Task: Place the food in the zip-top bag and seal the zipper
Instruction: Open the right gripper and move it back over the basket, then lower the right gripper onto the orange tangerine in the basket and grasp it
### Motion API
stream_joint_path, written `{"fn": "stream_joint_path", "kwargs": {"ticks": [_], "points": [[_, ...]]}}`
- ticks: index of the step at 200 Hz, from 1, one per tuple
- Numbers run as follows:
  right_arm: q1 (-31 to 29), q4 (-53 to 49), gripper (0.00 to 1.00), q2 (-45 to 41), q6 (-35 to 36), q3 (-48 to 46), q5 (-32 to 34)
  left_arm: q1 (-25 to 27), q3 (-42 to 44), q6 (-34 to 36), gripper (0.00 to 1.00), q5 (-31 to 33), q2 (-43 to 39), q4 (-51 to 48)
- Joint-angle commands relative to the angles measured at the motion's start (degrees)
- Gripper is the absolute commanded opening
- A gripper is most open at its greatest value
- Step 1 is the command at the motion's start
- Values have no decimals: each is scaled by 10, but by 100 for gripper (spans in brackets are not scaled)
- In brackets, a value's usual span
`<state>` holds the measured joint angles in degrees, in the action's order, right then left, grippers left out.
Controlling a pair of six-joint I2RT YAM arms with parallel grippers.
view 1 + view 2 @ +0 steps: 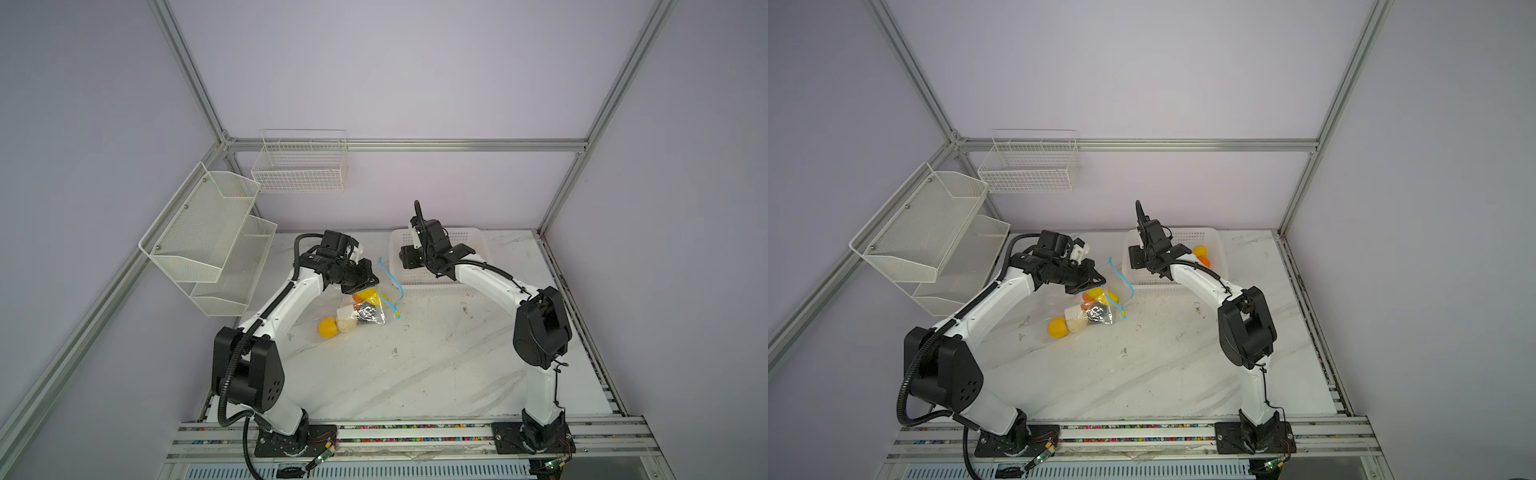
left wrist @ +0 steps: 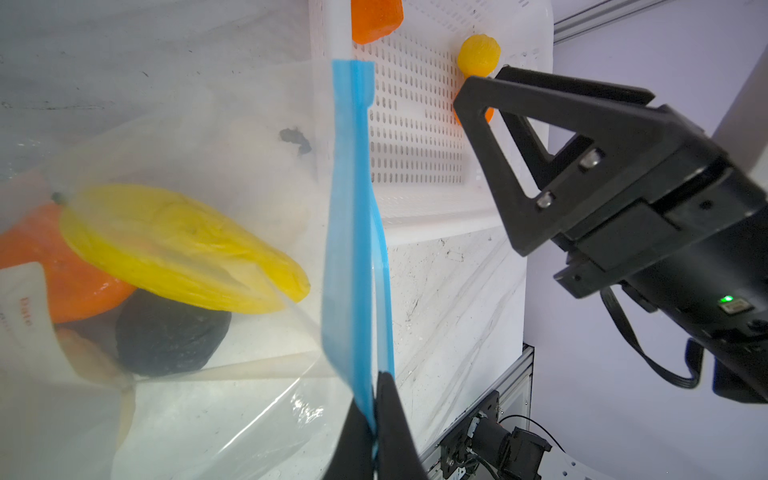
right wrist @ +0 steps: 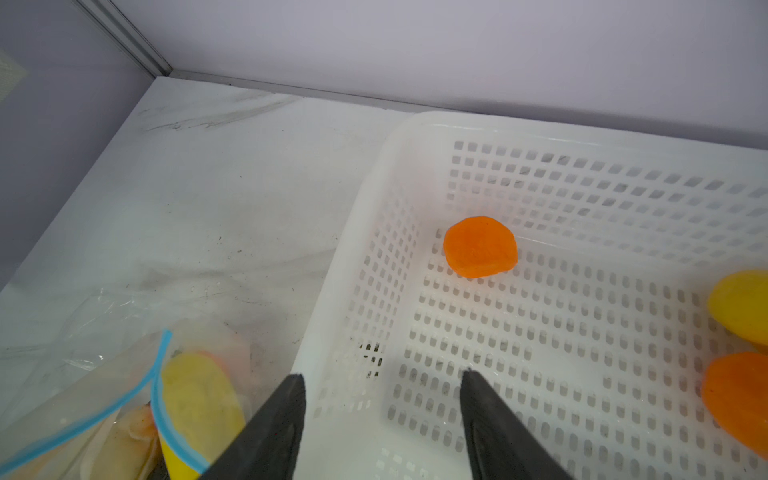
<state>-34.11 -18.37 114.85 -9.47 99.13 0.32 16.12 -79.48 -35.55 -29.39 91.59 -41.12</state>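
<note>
- Table [image 1: 415,365]: white marbled top. We see the basket at back R and the bag just L of it.
- Basket [image 3: 365,232]: white, perforated, low walls, w/ three pcs of food [image 3: 480,246] loose inside. One orange pc sits alone, and a yellow [image 3: 739,303] and another orange [image 3: 739,403] sit close together by the far side.
- Bag [image 2: 187,137]: clear and crinkly, body flat on the table, mouth raised and facing the basket. We see a white label patch [image 2: 20,316] on it.
- R gripper [image 3: 382,374]: jaws apart w/ nothing between them. It hangs over the basket's corner nearest the bag.
- L gripper [image 2: 376,390]: jaws together, clamped on one lip of the zipper and holding that edge up.
- In the bag we see a long yellow pc [image 2: 178,249] on top, w/ an orange ball [image 2: 50,270] and a black lump [image 2: 170,332] under it. A cream ball [image 1: 345,324] and a yellow round [image 1: 327,327] touch each other at the closed end.
- Zipper [image 2: 349,208]: light-blue strip. Its two lips are parted, so the mouth is unsealed.
- Slider [image 1: 397,312]: small yellow-blue tab at the strip's low end, near the table.
</note>
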Motion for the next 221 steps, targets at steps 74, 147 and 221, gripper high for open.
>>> {"fn": "stream_joint_path", "kwargs": {"ticks": [74,147,221], "points": [[22,2,63,20,22,2,9,-6,-12,-1,0,-4,-7,18],[38,8,63,46,29,18,6,-8,-17,6,0,-3,-2,9],[54,9,63,98,31,48,-22,-9,-23,3,0,-9,-2,11]]}}
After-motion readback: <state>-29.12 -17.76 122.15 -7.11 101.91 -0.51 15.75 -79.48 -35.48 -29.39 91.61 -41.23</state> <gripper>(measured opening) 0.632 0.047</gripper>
